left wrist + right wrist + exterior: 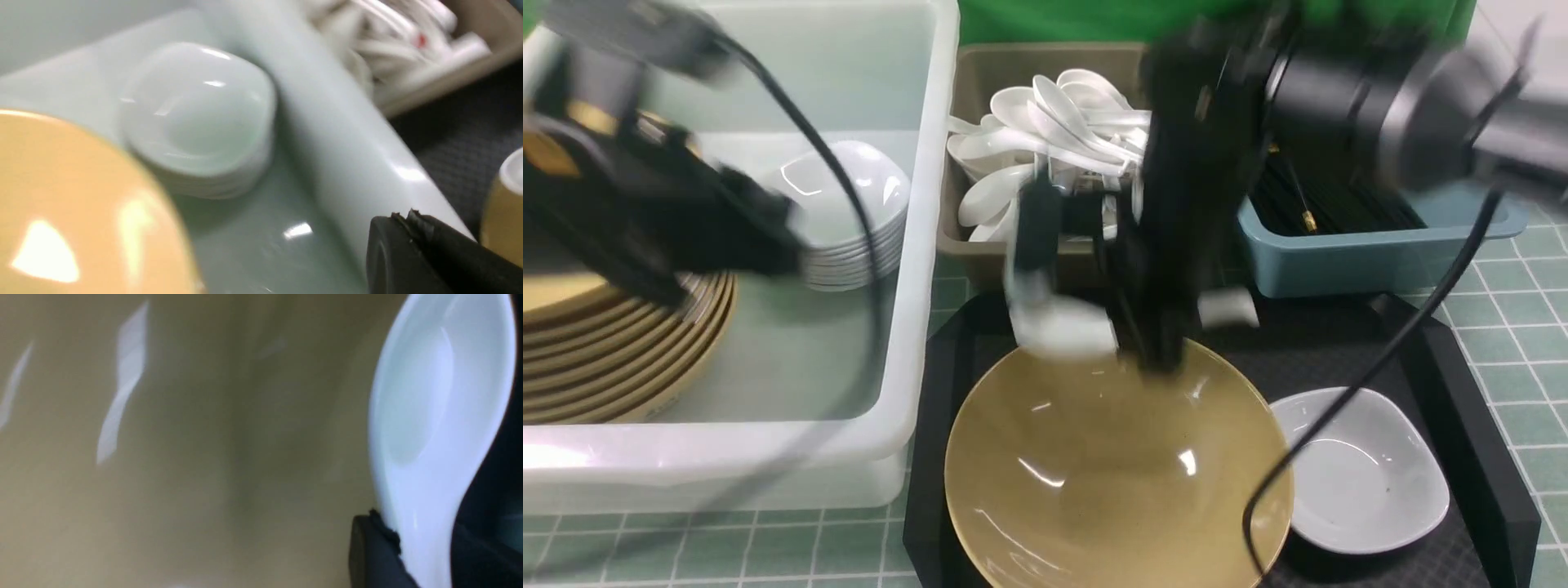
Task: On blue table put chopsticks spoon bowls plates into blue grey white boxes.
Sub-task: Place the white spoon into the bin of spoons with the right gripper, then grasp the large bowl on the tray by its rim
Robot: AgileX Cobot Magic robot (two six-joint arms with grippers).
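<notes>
My right gripper (1147, 347) hangs over the far rim of a big yellow bowl (1111, 482) on the black tray (1462, 367). It is shut on the handle of a white spoon (1062, 322), which shows between the fingers in the right wrist view (433, 416) above the bowl's inside (184, 457). My left gripper (402, 216) is shut and empty. It hangs over the white box (923, 245), beside a stack of yellow plates (621, 359) and a stack of white bowls (858, 212).
A small white dish (1364, 474) lies on the tray to the right of the yellow bowl. Behind the tray stand a grey box (980, 73) heaped with white spoons (1062, 122) and a blue box (1380, 245) holding black chopsticks (1331, 204).
</notes>
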